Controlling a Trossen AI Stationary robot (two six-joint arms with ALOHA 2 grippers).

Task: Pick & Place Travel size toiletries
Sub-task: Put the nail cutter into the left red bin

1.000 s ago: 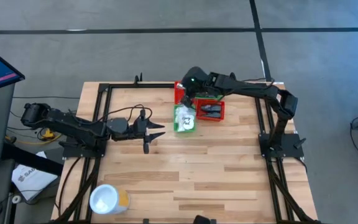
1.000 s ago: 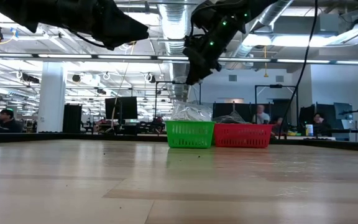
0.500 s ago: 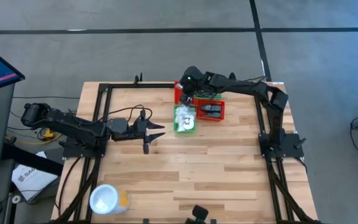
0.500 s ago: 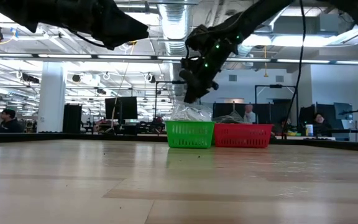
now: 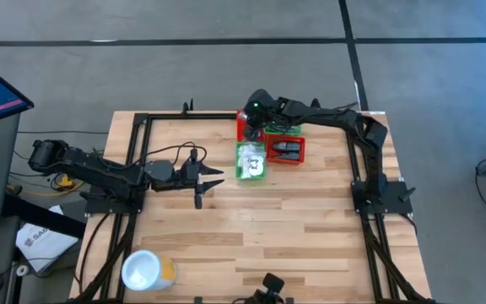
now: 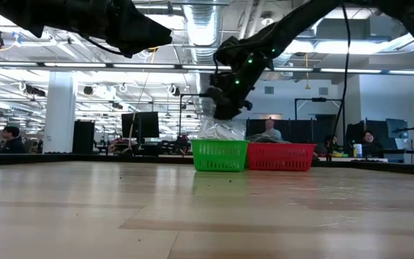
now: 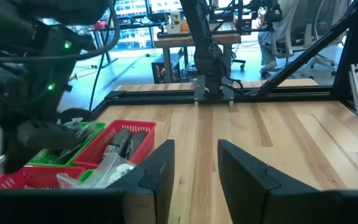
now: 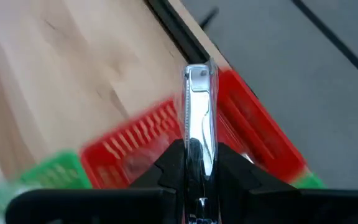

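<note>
My right gripper (image 8: 199,152) hangs over the bins at the far side of the table (image 5: 256,110) and is shut on a thin silver metal item (image 8: 197,106). Below it stand a green bin (image 5: 251,160) piled with white wrapped packets and a red bin (image 5: 283,150) with dark items inside. In the low view the right gripper (image 6: 225,101) is just above the green bin (image 6: 220,155). My left gripper (image 5: 209,177) is open and waits over the table, left of the bins (image 7: 194,168). My right gripper pinches the silver metal item between its two fingers (image 8: 169,165), near one end (image 8: 197,155). The item stands edge-on in the jaws and sticks out straight ahead of the fingertips. It is lifted clear, above the red bin (image 8: 253,124).
Another red bin (image 5: 243,125) and a green one (image 5: 283,128) sit behind the front pair. A white round tub with an orange side (image 5: 146,270) lies at the near left corner. Black frame rails (image 5: 142,135) line the table's edges. Bare wood spreads across the near half.
My right gripper has come down toward the bins with the metal item, moved slightly toward the table's left and turned a little. The left arm has kept still.
</note>
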